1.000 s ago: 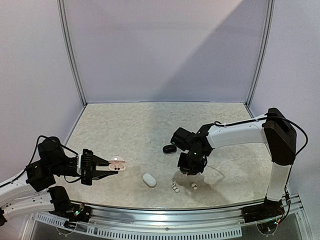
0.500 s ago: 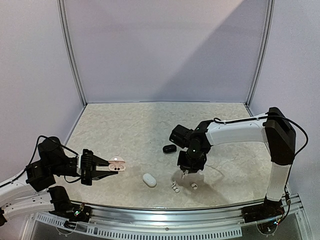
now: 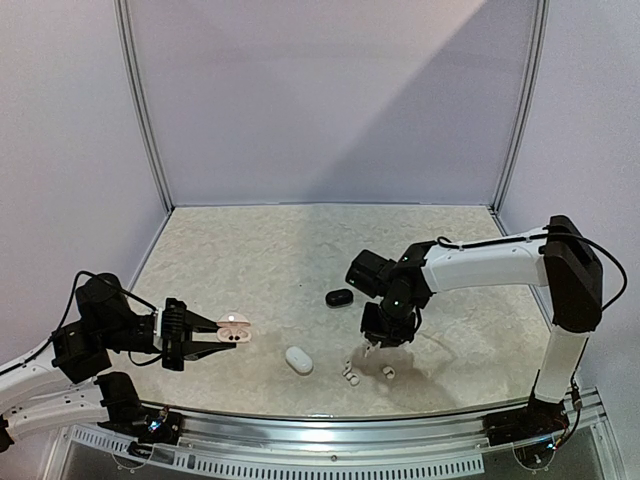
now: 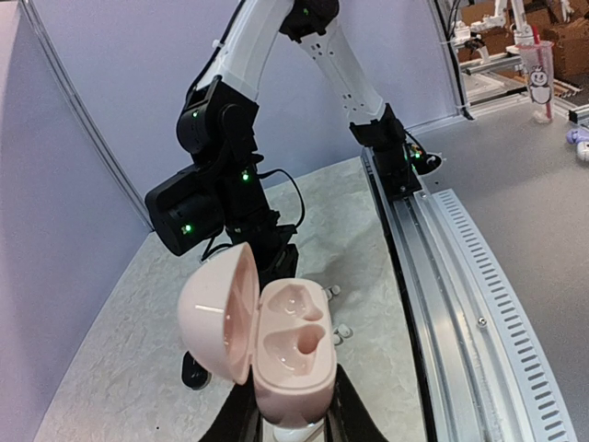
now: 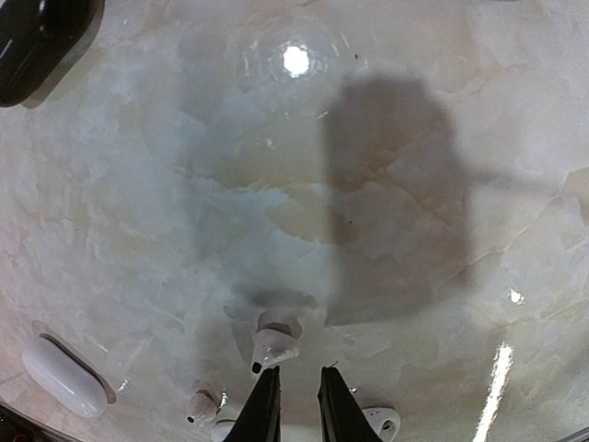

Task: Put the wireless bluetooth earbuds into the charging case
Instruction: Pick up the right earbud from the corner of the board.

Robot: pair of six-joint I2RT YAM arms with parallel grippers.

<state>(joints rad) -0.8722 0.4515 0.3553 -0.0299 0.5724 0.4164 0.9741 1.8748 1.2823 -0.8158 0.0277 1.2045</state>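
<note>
The table [image 3: 250, 250] is cream with faint marbled veining. Left of the white case [image 3: 298, 360] there's a pale pink case [image 3: 234, 329]. Right of the white one lie white earbuds [image 3: 351, 377], and beyond it is a glossy black case [image 3: 339, 297].

Marbled beige tabletop [image 3: 250, 260], glossy, one bright lamp glare in right wrist view; lilac back wall [image 3: 330, 100] behind, side walls alike; slanted metal posts [image 3: 140, 110] at both rear corners; perforated metal rail [image 3: 330, 464] along near edge; beyond it, left wrist view, grey surface [image 4: 543, 212]; far off, cup with straw [image 4: 537, 64], cardboard boxes [image 4: 492, 14].
</note>
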